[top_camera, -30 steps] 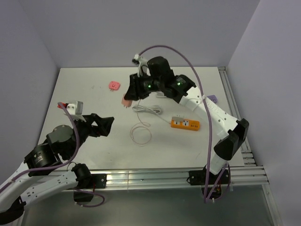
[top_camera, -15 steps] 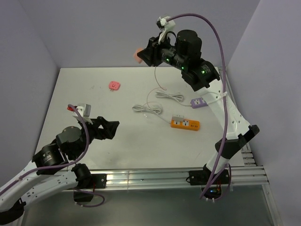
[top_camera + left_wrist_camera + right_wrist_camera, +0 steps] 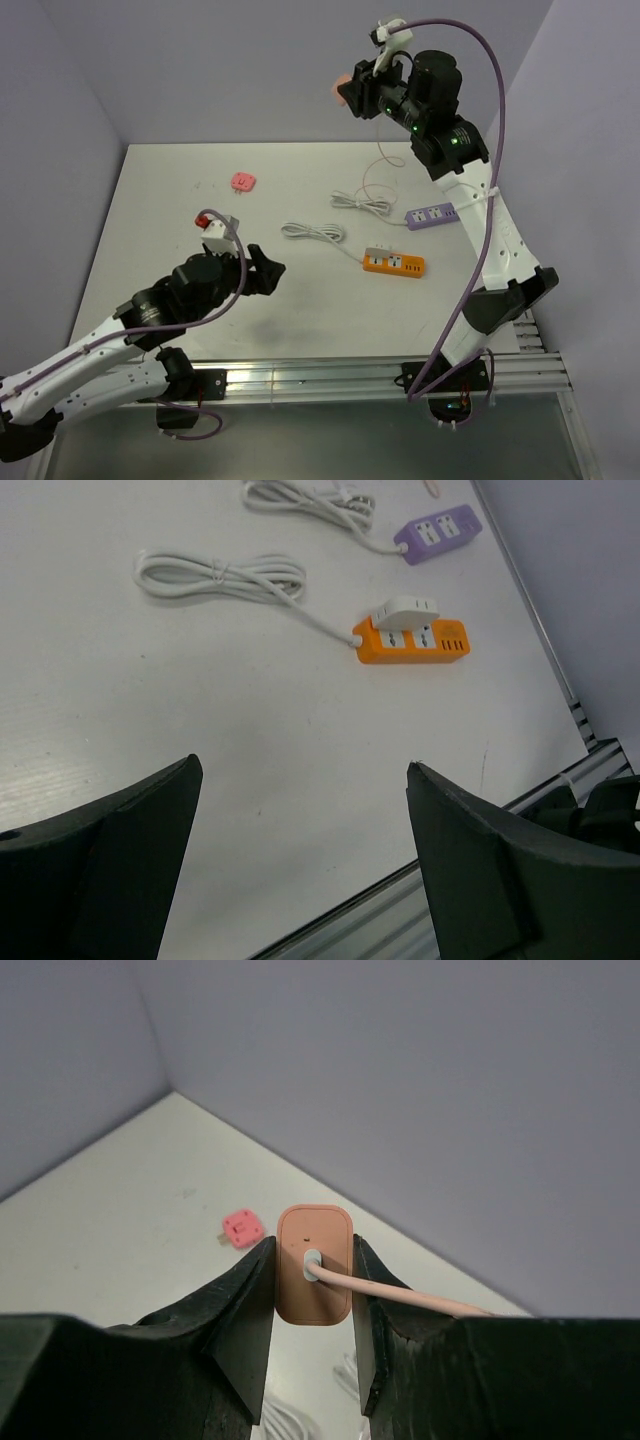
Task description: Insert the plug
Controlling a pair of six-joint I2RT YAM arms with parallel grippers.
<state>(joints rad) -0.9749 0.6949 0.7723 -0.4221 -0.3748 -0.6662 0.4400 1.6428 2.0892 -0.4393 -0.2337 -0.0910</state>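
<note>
My right gripper (image 3: 313, 1248) is shut on the plug (image 3: 314, 1277), a salmon rounded block with a thin pink cable (image 3: 400, 1294) coming out of its back. In the top view the plug (image 3: 342, 86) is held high above the table's far edge, its cable (image 3: 378, 165) hanging down to the table. The orange power strip (image 3: 394, 263) lies right of centre, and in the left wrist view the strip (image 3: 412, 644) carries a white plug (image 3: 405, 611). My left gripper (image 3: 302, 766) stands open and empty, well above the table (image 3: 170, 215) left of the strip.
A purple power strip (image 3: 432, 215) with a bundled white cord (image 3: 360, 201) lies behind the orange one. The orange strip's white cord (image 3: 314, 232) is coiled at mid-table. A small pink adapter (image 3: 243, 181) lies at the back left. The table's metal front rail (image 3: 330, 375) runs below.
My right arm has lifted the plug higher at the back, moving right. My left arm has reached forward and right toward the middle, jaws still wide.
</note>
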